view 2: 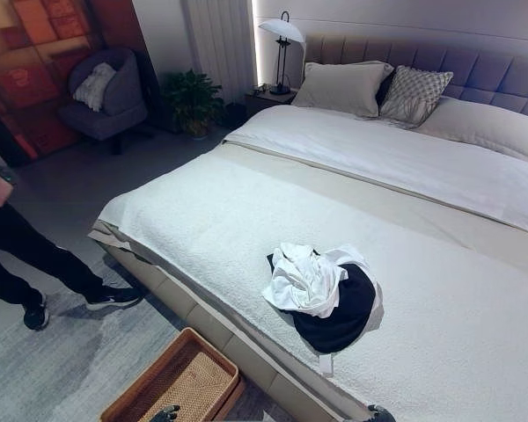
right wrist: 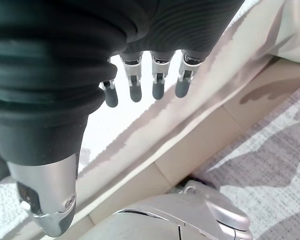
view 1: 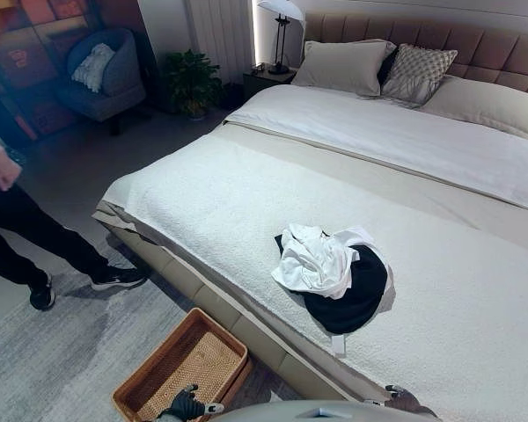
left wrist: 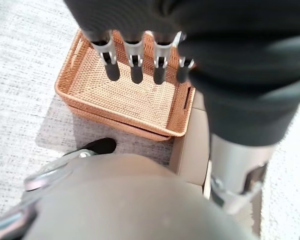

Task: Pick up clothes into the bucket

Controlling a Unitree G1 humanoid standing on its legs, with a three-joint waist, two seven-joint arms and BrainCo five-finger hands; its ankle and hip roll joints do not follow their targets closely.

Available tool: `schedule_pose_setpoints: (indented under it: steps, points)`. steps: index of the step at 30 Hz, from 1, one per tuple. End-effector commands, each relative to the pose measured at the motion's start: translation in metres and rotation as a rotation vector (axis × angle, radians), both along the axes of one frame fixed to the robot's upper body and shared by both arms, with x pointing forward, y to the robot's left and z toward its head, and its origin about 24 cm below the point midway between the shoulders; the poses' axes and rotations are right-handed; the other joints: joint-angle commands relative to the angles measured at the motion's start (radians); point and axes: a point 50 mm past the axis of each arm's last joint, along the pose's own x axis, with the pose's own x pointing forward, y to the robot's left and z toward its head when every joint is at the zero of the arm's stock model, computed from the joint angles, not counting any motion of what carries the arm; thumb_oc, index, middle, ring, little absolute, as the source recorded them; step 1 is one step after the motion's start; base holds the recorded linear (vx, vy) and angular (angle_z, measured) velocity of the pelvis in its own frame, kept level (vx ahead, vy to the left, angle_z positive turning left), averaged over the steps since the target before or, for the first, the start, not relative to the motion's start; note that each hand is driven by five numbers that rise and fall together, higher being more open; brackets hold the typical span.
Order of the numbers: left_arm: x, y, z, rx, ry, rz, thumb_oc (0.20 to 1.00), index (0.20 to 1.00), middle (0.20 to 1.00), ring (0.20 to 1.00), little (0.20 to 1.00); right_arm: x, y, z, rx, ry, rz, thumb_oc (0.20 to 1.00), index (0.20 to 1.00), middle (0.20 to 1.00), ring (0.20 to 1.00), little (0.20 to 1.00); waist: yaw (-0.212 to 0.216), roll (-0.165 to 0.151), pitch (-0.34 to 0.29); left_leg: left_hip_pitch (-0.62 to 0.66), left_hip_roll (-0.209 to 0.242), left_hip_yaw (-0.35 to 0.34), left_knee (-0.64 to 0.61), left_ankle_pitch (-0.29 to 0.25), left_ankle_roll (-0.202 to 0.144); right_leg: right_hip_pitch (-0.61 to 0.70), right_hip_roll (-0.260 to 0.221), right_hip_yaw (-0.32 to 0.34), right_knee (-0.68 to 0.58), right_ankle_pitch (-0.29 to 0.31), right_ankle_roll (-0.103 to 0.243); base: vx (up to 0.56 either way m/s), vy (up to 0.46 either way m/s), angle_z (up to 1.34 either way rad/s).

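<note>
A crumpled white garment [view 1: 315, 262] lies on top of a black garment [view 1: 356, 297] on the bed [view 1: 238, 189], near its front edge. An empty woven rattan basket [view 1: 194, 365] stands on the floor beside the bed. My left hand [left wrist: 135, 62] hangs open above the basket [left wrist: 117, 117], fingers straight and holding nothing; its dark cover [view 1: 187, 406] peeks in at the bottom of the left eye view. My right hand [right wrist: 157, 85] is open too, fingers straight, hanging above the bed's front edge, a little below and right of the clothes [view 2: 321, 290].
A person [view 1: 22, 233] in dark trousers and sneakers stands on the grey rug at the left. At the head of the bed are pillows [view 1: 345, 66] and a lamp [view 1: 282, 26]; an armchair [view 1: 106, 75] and a plant [view 1: 192, 83] stand at the back left.
</note>
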Motion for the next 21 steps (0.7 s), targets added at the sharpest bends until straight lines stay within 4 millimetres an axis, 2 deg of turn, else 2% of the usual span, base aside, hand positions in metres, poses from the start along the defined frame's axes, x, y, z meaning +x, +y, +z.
schedule_pose_setpoints:
  steps: [1, 15, 16, 17, 18, 21]
  points:
    - [0.021, -0.007, 0.002, -0.004, -0.039, -0.063, 1.0, 1.0, 1.0, 1.0, 1.0, 0.026, 0.011, 0.002, 0.016, -0.054, 0.058, 1.0, 1.0, 1.0, 1.0, 1.0, -0.024, -0.063, 0.014, -0.071, -0.051, 0.013, 0.043, 0.005, -0.004, 0.017, -0.023, -0.024, 0.045, -0.071, 0.038, 0.0, 0.0, 0.0]
    - [0.022, -0.006, 0.002, -0.001, -0.042, -0.034, 1.0, 1.0, 1.0, 1.0, 1.0, 0.03, 0.011, 0.003, 0.016, -0.084, 0.018, 1.0, 1.0, 1.0, 1.0, 1.0, -0.028, -0.059, 0.03, -0.087, -0.052, 0.009, 0.049, 0.005, -0.003, 0.0, -0.024, -0.022, 0.053, -0.072, 0.038, 0.0, 0.0, 0.0]
    - [0.023, -0.006, 0.003, 0.003, -0.049, -0.028, 1.0, 1.0, 1.0, 1.0, 1.0, 0.038, 0.009, 0.007, 0.02, -0.138, -0.028, 1.0, 1.0, 1.0, 1.0, 1.0, -0.03, -0.057, 0.035, -0.093, -0.053, 0.01, 0.053, 0.005, -0.002, -0.008, -0.024, -0.021, 0.057, -0.072, 0.038, 0.0, 0.0, 0.0]
    - [0.023, -0.006, 0.003, 0.003, -0.049, -0.028, 1.0, 1.0, 1.0, 1.0, 1.0, 0.038, 0.009, 0.007, 0.02, -0.138, -0.028, 1.0, 1.0, 1.0, 1.0, 1.0, -0.03, -0.056, 0.034, -0.094, -0.053, 0.01, 0.054, 0.005, -0.002, -0.009, -0.024, -0.021, 0.058, -0.072, 0.038, 0.0, 0.0, 0.0]
    - [0.024, -0.005, 0.003, 0.007, -0.059, -0.022, 1.0, 1.0, 1.0, 1.0, 1.0, 0.049, 0.01, 0.012, 0.032, -0.201, -0.054, 1.0, 1.0, 1.0, 1.0, 1.0, -0.031, -0.054, 0.039, -0.097, -0.055, 0.011, 0.055, 0.005, -0.001, -0.014, -0.024, -0.02, 0.061, -0.074, 0.038, 0.0, 0.0, 0.0]
    - [0.025, -0.004, 0.004, 0.011, -0.064, -0.021, 1.0, 1.0, 1.0, 1.0, 1.0, 0.055, 0.009, 0.015, 0.036, -0.236, -0.067, 1.0, 1.0, 1.0, 1.0, 1.0, -0.031, -0.053, 0.04, -0.1, -0.055, 0.012, 0.057, 0.004, -0.001, -0.015, -0.025, -0.02, 0.062, -0.074, 0.039, 0.0, 0.0, 0.0]
